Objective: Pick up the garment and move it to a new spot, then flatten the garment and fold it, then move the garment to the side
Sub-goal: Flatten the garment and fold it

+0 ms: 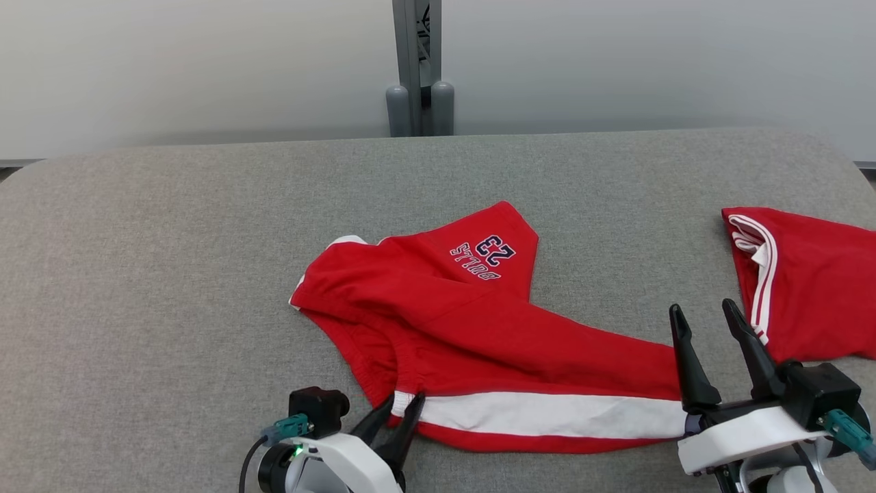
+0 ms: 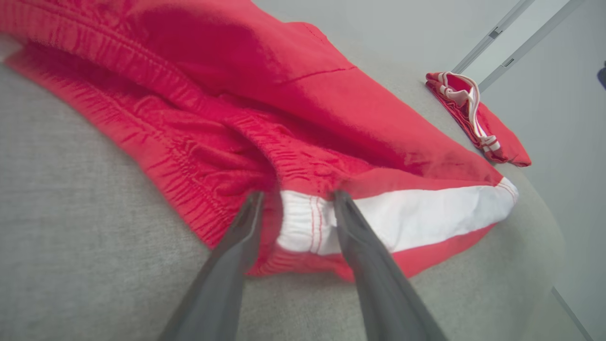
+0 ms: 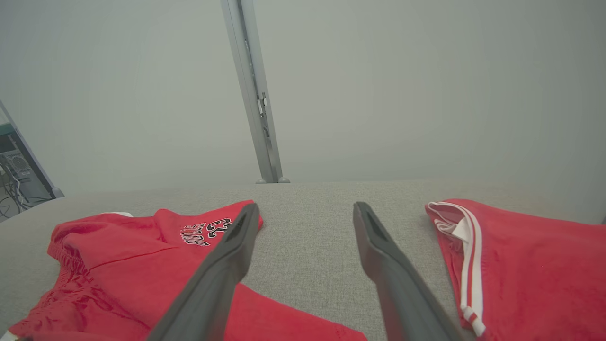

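Note:
The garment [image 1: 465, 322] is a pair of red shorts with a white side stripe and "BULLS 23" print, lying crumpled mid-table. My left gripper [image 1: 402, 404] is at its near edge. In the left wrist view the left gripper [image 2: 297, 195] straddles the white end of the waistband on the garment [image 2: 331, 94], jaws apart with cloth between them. My right gripper [image 1: 703, 308] hovers open over the stripe's right end. The right wrist view shows the right gripper [image 3: 307, 206] with grey table and part of the garment between its fingers, and the rest of the garment [image 3: 118, 265] to the lower left.
A second red garment with white trim [image 1: 814, 281] lies at the table's right edge. The grey fabric-covered table [image 1: 171, 274] has bare room on the left and at the back. A grey post [image 1: 417, 68] stands behind the far edge.

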Robot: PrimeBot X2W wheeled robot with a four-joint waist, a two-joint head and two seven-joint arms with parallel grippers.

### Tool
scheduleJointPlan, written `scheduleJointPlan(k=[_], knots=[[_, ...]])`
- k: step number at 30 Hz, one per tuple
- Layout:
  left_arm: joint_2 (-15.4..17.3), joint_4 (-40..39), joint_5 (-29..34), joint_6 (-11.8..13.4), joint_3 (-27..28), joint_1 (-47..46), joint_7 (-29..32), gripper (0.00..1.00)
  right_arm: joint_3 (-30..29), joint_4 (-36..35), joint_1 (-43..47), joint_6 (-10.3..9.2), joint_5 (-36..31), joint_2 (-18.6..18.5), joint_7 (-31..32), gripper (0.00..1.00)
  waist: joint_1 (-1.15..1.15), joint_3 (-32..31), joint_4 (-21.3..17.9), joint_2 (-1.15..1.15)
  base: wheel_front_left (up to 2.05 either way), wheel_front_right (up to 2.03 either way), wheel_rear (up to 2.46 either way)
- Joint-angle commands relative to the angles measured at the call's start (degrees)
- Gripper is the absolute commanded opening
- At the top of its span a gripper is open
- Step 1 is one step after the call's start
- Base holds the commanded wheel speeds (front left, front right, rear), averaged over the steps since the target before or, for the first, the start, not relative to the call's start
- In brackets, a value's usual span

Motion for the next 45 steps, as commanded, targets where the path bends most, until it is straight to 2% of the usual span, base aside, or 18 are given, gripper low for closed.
scheduleJointPlan(k=[1, 11, 18, 25, 29, 41, 42, 43, 45], knots=[[0.8, 0.0, -0.7, -0.1, -0.5, -0.7, -0.1, 0.00, -0.4, 0.0, -0.3, 0.01, -0.1, -0.4, -0.2, 1.00, 0.00, 0.0, 0.1, 0.00, 0.00, 0.00, 0.00], [2.8, -1.2, -3.2, -0.1, -0.9, -0.3, -4.0, 0.00, -3.0, 3.9, 1.4, 0.01, -0.8, -0.4, -0.2, 1.00, 0.00, -0.9, 0.9, 0.00, 0.00, 0.00, 0.00], [3.3, -2.1, -3.0, -0.1, -1.4, 1.0, -5.0, 0.00, -3.7, 7.3, 5.6, 0.01, 2.1, 0.2, -0.2, 1.00, 0.00, -1.6, 1.9, 0.00, 0.00, 0.00, 0.00], [3.4, -2.6, -2.5, -0.1, -0.8, 0.7, -5.3, 0.00, -1.6, 9.5, 8.5, 0.01, 7.3, 0.3, -0.2, 1.00, 0.00, -0.9, 1.7, 0.00, 0.00, 0.00, 0.00], [3.3, -3.0, -2.9, -0.1, -0.4, 1.0, -5.5, 0.00, 0.7, 10.7, 8.3, 0.01, 10.7, -1.0, -0.2, 1.00, 0.00, -0.5, 1.4, 0.00, 0.00, 0.00, 0.00], [3.1, -2.6, -2.1, -0.1, 0.1, 1.6, -5.6, 0.00, 6.0, 12.0, 8.0, 0.01, 15.2, -3.2, -0.2, 1.00, 0.00, -0.8, 1.2, 0.00, 0.00, 0.00, 0.00], [3.1, -2.6, -2.1, -0.1, 0.2, 1.6, -5.6, 0.00, 6.4, 12.1, 7.9, 0.01, 15.5, -3.3, -0.2, 0.95, 0.00, -0.9, 1.2, 0.00, 0.00, 0.00, 0.00], [3.1, -2.6, -2.0, -0.1, 0.2, 1.6, -5.6, 0.00, 6.6, 12.2, 7.8, 0.01, 15.8, -3.4, -0.2, 0.61, 0.00, -0.9, 1.2, 0.00, 0.00, 0.00, 0.00], [3.0, -2.5, -2.1, -0.1, 0.4, 1.7, -5.6, 0.00, 7.0, 12.2, 7.7, 0.01, 16.3, -3.7, -0.2, 0.24, 0.00, -0.9, 1.2, 0.00, 0.00, 0.00, 0.00]])
